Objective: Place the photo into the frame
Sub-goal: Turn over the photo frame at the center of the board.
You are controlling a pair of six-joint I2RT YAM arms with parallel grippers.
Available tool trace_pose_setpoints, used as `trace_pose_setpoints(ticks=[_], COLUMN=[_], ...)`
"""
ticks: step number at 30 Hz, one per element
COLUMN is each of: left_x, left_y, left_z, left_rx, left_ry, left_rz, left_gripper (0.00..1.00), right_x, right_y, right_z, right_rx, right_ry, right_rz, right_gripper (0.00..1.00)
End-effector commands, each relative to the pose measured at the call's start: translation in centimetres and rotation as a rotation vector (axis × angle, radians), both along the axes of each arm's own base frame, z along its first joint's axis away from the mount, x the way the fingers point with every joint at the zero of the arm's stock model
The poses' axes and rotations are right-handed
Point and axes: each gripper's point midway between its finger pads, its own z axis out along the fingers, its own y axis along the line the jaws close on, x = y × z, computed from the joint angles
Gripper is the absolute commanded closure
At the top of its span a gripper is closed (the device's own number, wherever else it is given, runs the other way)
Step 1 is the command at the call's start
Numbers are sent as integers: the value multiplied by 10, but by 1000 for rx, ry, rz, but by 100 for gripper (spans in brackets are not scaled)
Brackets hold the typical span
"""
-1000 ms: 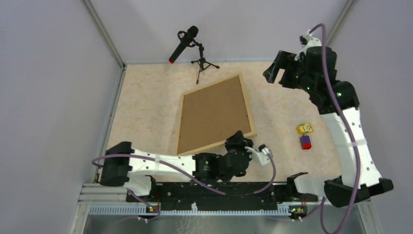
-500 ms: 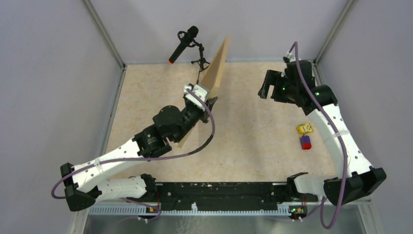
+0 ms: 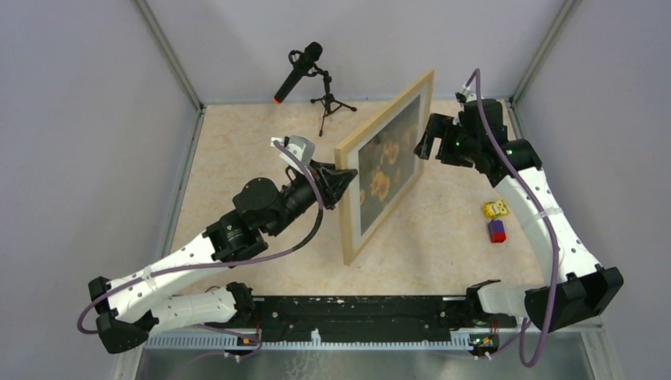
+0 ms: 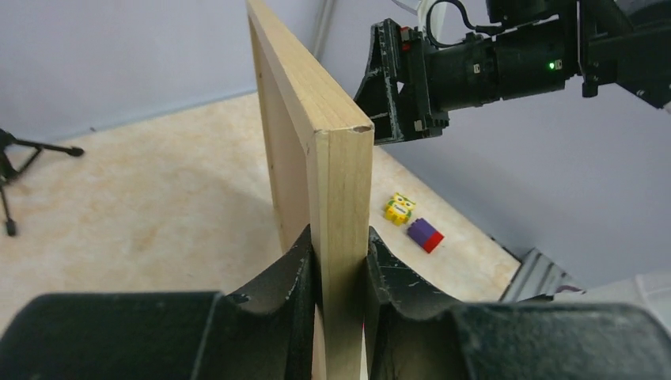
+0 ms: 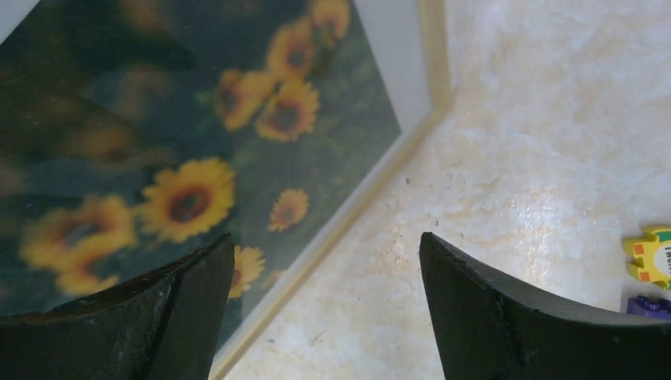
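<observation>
The frame [image 3: 346, 207] of light wood stands upright on its edge in the middle of the table. The sunflower photo [image 3: 384, 170] shows in it behind a white border, facing right. My left gripper [image 3: 336, 180] is shut on the frame's left strip; in the left wrist view the strip [image 4: 332, 158] sits clamped between both fingers [image 4: 340, 237]. My right gripper [image 3: 427, 136] is open and empty, close to the frame's upper right part. In the right wrist view the photo [image 5: 182, 158] and the frame strip [image 5: 348, 214] lie under the open fingers [image 5: 326, 241].
A microphone on a small tripod [image 3: 299, 67] stands at the back of the table. A yellow toy [image 3: 495, 209] and a purple and red block [image 3: 496, 230] lie at the right, below the right arm. Grey walls close in both sides.
The frame lay flat, brown back up; my left gripper has lifted it upright and turned it, so the photo faces right. My right gripper has come down toward it.
</observation>
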Motion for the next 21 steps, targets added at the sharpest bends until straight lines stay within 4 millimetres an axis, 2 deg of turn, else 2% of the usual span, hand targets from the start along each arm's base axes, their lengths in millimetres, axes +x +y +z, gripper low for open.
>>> trace_pose_setpoints(ticks=[1,3,8,13,16,21], left_x=[2,13,40,59,63,58], left_y=[2,4,25,46,47,33], left_z=[10,-8,-45,-94,-123,-165], left_rx=[-207,-217,-297,-417,-483,-505], left_ry=[138,203,335,506,621,745], left_rz=[-66,-64,-58,-93,-122,-202], left_gripper=[100,100,100,100,100,100], right_x=[8,7,1,-4,-6,-8], right_y=[0,1,-2,-7,-8,-8], right_z=[0,-5,-19,-32,-36,-43], right_rx=[24,23,9,-3,-7,-5], right_ry=[-17,-5,27,55,62,77], right_rz=[-6,-2,-4,-7,-8,-5], right_gripper=[15,15,15,15,15,15])
